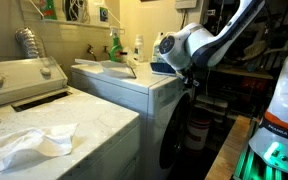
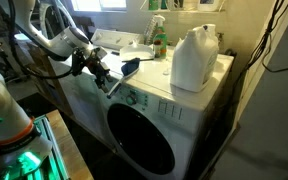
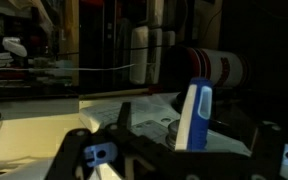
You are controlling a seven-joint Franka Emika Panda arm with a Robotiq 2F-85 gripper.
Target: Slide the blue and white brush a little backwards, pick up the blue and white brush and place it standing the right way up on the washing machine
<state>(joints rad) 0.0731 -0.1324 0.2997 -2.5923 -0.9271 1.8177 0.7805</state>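
At the front corner of the washing machine (image 2: 209, 125) top, on the arm's side: the blue and white brush (image 2: 130, 67), close to the front edge. The gripper (image 2: 108, 79) sits level just off that corner, jaws spread wide, holding nothing. In the wrist view the brush (image 3: 194, 112) shows about midway between the two fingers (image 3: 96, 152). I can't tell whether a pad touches it, or whether it lies flat or tilted.

My read is that the gripper is lining up to grasp the brush's handle. To do it well:
- keep the brush centred between the fingers
- clamp across the body and leave the base free so it can be stood up

The top looks like smooth, flat white enamel. I'd expect the brush to slide easily, but also to spin or skate if it's pushed off-axis. The front edge is the risk, since a sideways nudge at that corner would drop it to the floor.

There is room to work. The detergent jug (image 2: 194, 58) stands toward the opposite side edge and the green spray bottle (image 2: 159, 42) is by the back edge, both well apart from the brush, so a short push has a free lane. The dark round door (image 2: 142, 138) is below. A top-loading appliance (image 1: 84, 125) stands alongside with a white cloth (image 1: 29, 142) on its lid. The room is dim, with clutter behind the arm.
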